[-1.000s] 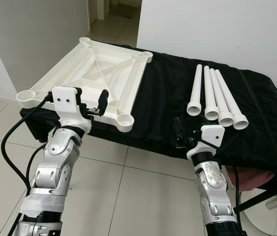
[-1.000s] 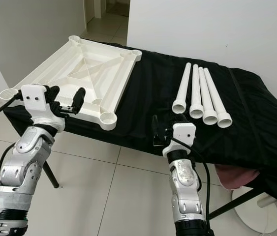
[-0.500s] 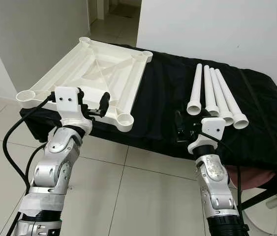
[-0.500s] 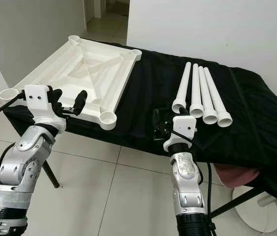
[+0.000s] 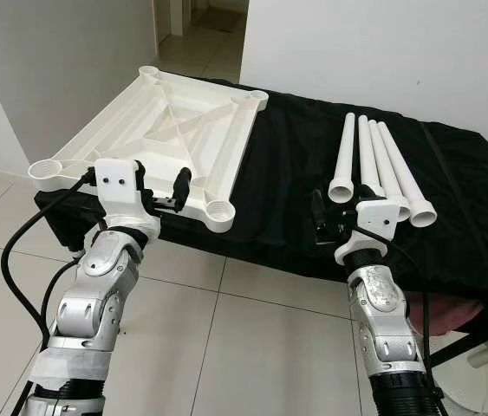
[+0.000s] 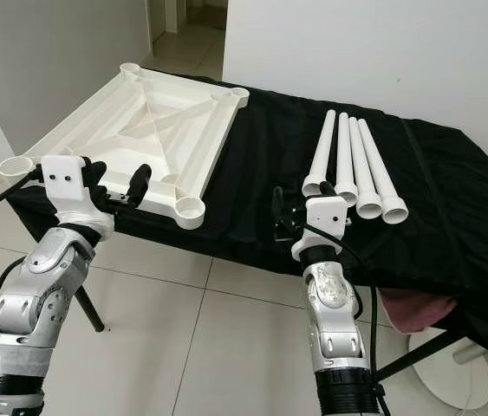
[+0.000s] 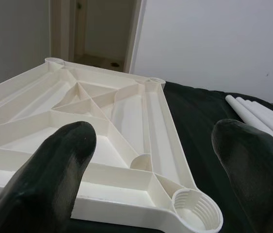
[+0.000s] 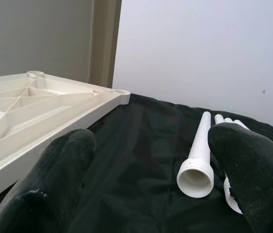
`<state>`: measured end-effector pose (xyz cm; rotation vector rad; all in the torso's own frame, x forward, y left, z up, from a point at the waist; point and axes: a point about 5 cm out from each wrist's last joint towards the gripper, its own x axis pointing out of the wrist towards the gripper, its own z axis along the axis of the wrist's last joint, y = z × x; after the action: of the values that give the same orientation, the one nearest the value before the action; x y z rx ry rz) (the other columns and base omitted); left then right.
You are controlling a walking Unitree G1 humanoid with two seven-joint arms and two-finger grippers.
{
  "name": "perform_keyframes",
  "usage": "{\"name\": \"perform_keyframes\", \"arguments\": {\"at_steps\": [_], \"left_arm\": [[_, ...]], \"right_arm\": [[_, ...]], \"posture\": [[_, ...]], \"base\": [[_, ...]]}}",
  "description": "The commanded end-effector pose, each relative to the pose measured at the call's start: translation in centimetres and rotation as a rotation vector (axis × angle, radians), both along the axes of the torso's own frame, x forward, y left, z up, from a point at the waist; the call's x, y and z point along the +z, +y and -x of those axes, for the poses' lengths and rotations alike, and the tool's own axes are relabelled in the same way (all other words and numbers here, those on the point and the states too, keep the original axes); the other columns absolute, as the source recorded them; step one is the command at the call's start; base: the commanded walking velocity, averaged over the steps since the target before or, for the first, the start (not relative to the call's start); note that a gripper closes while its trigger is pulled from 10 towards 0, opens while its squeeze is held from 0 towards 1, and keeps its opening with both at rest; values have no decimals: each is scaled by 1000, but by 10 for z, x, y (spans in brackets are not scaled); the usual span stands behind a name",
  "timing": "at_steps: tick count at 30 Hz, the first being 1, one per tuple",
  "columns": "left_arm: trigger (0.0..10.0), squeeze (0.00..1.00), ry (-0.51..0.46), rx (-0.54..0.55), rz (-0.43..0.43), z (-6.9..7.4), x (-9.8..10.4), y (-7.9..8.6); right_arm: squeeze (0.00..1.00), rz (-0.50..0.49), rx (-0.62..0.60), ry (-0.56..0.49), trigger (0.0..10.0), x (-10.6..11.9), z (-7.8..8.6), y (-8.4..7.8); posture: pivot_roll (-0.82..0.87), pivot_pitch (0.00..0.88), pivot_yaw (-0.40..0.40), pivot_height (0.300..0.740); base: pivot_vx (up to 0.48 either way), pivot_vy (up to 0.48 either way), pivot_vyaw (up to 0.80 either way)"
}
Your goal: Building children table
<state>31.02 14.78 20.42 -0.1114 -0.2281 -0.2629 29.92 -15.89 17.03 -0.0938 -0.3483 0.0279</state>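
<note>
A white plastic tabletop lies upside down on the left of the black-covered table, ribs up, with round threaded sockets at its corners. Several white tube legs lie side by side on the right, open ends toward me. My left gripper is open just before the tabletop's near edge, holding nothing. My right gripper is open above the cloth's front edge, just short of the leftmost leg, and holds nothing.
The black cloth hangs over the table's front edge above a pale tiled floor. A doorway opens behind the tabletop. A pink object and a white round base sit low at the right.
My right gripper has risen and moved forward to the near ends of the legs. The left gripper has barely shifted.
</note>
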Motion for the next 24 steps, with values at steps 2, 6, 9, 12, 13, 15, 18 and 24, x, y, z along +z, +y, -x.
{"name": "perform_keyframes", "arguments": {"at_steps": [2, 6, 9, 12, 13, 15, 18, 24], "left_arm": [[10000, 0, -37, -59, -19, 1, 6, -4], [10000, 0, -43, -53, -12, 1, 8, -3], [10000, 0, -45, -54, -10, 2, 9, -3], [10000, 0, -46, -52, -13, 2, 9, -3], [10000, 0, -47, -51, -16, 2, 9, -2], [10000, 0, -49, -48, -19, 3, 9, -1], [10000, 0, -53, -45, -21, 3, 10, 0], [10000, 0, -51, -45, -21, 3, 11, 0]], "right_arm": [[0, 2, -3, 9, 10000, 0, -2, -2], [0, 0, -8, 10, 10000, 1, -5, -2], [0, -1, -9, 11, 10000, 0, -5, -2], [0, -6, -10, 14, 10000, 0, -6, -2], [0, -5, -10, 14, 10000, 0, -6, -2], [0, -5, -10, 16, 10000, -1, -6, -2], [0, -2, -11, 19, 10000, -1, -7, -2], [0, -9, -13, 30, 10000, -1, -10, -4]], "posture": [[46, 0, -97, 740], [52, 0, -99, 740], [53, 0, -99, 740], [55, 0, -102, 740], [57, 0, -105, 740], [60, 0, -109, 740], [61, 0, -112, 740], [63, 0, -120, 740]], "base": [[255, 0, 0], [259, 0, 0], [262, 0, 0], [266, 0, 0], [266, 0, 0], [266, 0, 0], [269, 0, 0], [267, 0, 0]]}}
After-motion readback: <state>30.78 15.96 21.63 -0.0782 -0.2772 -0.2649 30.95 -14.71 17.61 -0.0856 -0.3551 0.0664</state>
